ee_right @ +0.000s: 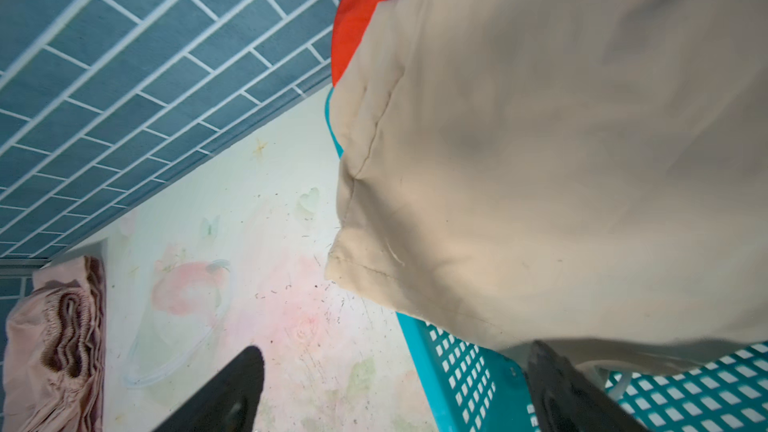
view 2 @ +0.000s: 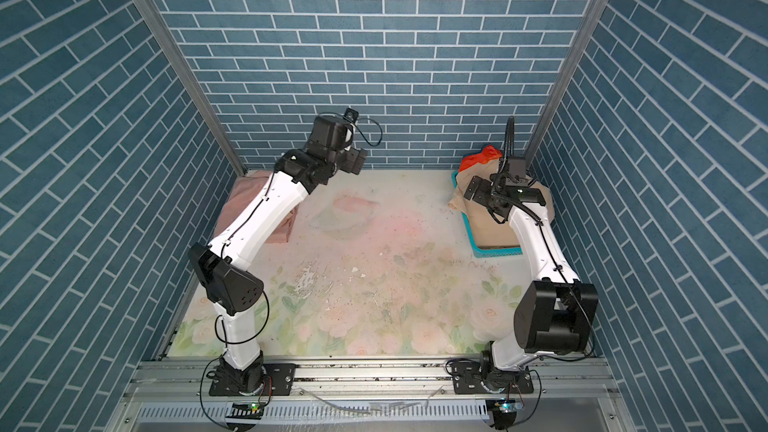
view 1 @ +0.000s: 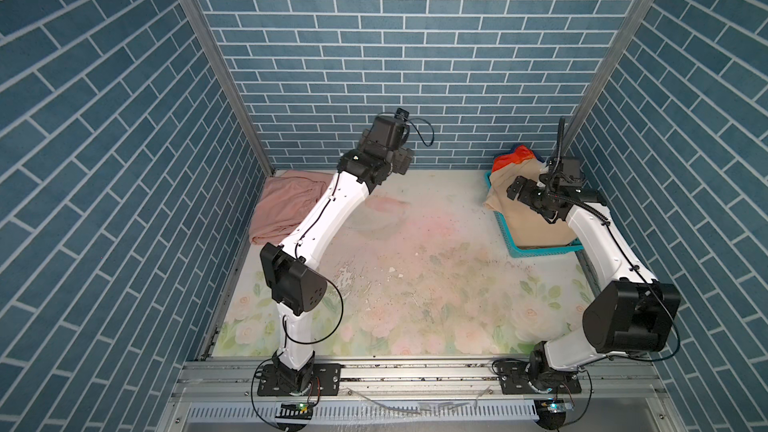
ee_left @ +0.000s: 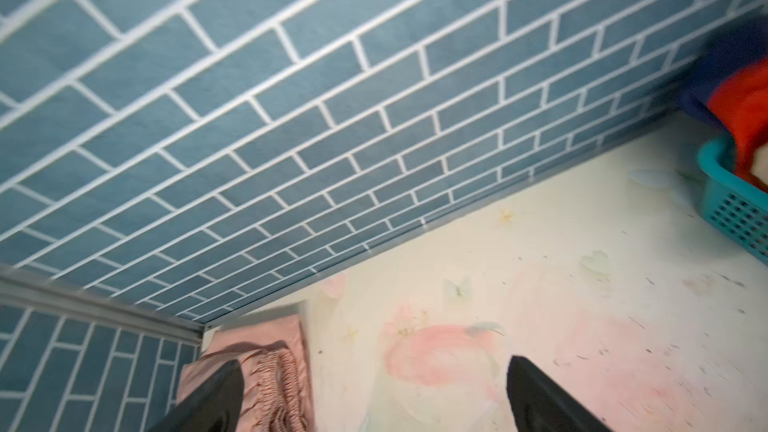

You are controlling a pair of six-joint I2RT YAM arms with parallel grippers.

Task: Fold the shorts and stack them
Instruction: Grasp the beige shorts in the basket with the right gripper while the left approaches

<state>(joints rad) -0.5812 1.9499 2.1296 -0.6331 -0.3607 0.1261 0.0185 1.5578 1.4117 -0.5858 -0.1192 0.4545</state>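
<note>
1. I judge the beige shorts (view 1: 530,222) to be my next piece. They are draped over the teal basket (view 1: 503,229) at the far right of the counter (view 1: 415,284), with one hemmed corner spilling over the basket's inner wall.
2. The right gripper (ee_right: 397,349) hovers just beside that draped edge, its jaws wide and empty. In the right wrist view one finger is over the counter and the other over the basket mesh at the cloth's edge. I cannot tell whether it touches.
3. The cloth's long axis runs front to back along the basket, so I would go for the overhanging hem.
4. The left gripper (ee_left: 374,361) is raised near the back wall, jaws wide and holding nothing, well apart from the basket. The right arm is plainly nearer.
5. The beige fabric looks matte, soft and unfolded. The rainbow shorts (view 1: 513,157) peek out behind it. The pink shorts (view 1: 282,205) lie folded in the far-left corner.
</note>
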